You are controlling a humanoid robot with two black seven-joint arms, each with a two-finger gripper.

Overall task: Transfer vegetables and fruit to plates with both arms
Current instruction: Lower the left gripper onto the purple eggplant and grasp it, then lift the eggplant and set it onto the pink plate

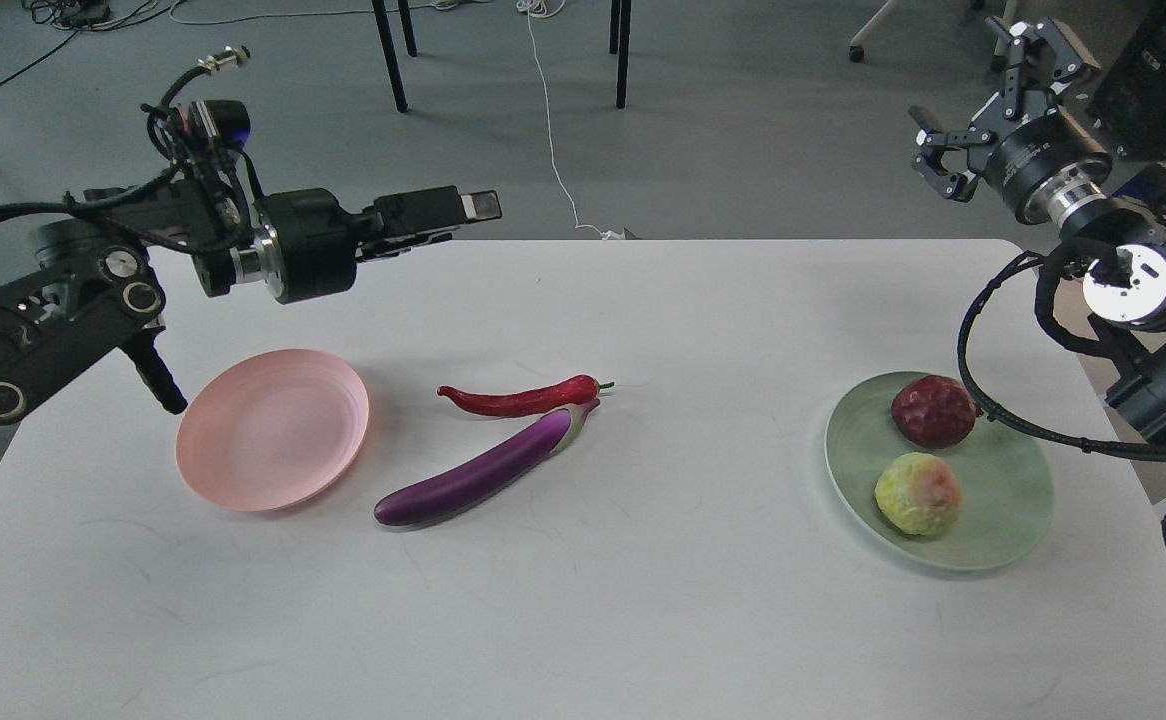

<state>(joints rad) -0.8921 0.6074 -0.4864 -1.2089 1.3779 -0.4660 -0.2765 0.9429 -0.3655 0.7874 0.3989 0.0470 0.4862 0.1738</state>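
Both fruit (918, 452) on green plate (1018, 535) — eggplant (483, 470), chili (523, 398) on table (643, 620).

Head view: bright, even, diffuse light from overhead; cool white cast. The white counter (643, 620) reads near-uniform, without blown highlights. Shadows are soft and short: a faint one under the eggplant (488, 470), a thin one along the near rim of the pink plate (273, 430), and blurred chair-leg shadows on the grey floor (743, 120). Small specular streaks on the eggplant and the red chili (523, 398). The silver joint of the right arm (1128, 285) is clipped to white glare. Focus is sharp across the counter; slight grain. The counter's far edge runs straight, with no evident distortion. Black arm parts lose detail in the darks.
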